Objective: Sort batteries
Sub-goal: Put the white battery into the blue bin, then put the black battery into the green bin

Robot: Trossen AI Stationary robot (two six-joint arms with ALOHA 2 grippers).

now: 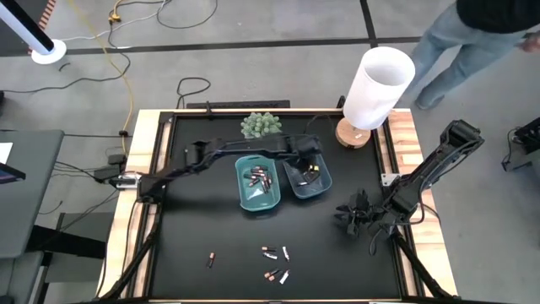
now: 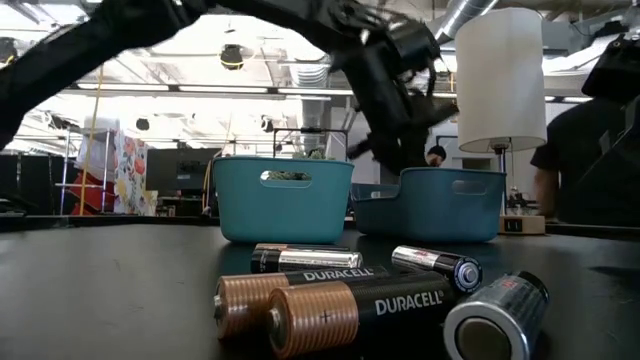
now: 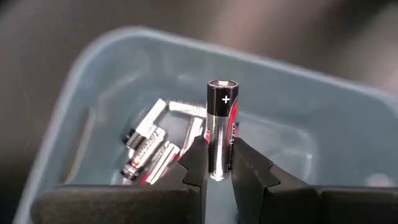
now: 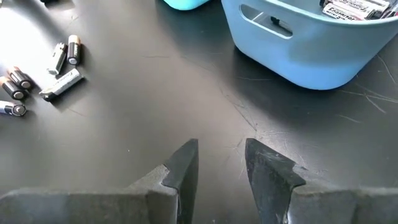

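Observation:
Two blue-teal trays stand side by side mid-table. The left tray holds dark batteries with copper ends. The right tray holds silvery batteries. My left gripper hangs over the right tray, shut on a dark-and-silver battery with red print. More loose batteries lie on the black table near its front edge, and they fill the foreground of the low view. My right gripper waits at the table's right side, open, with nothing between its fingers. My left gripper pinches the battery's lower half between its two fingers. The battery stands across the fingers, with its plus end pointing up toward the wrist camera. The fingers slant down from the table's left side. The battery is clear of the tray below.
A lamp with a white shade on a wooden base stands at the far right corner. A small green plant sits behind the trays. A person stands beyond the far right of the table. One battery lies alone at the front left.

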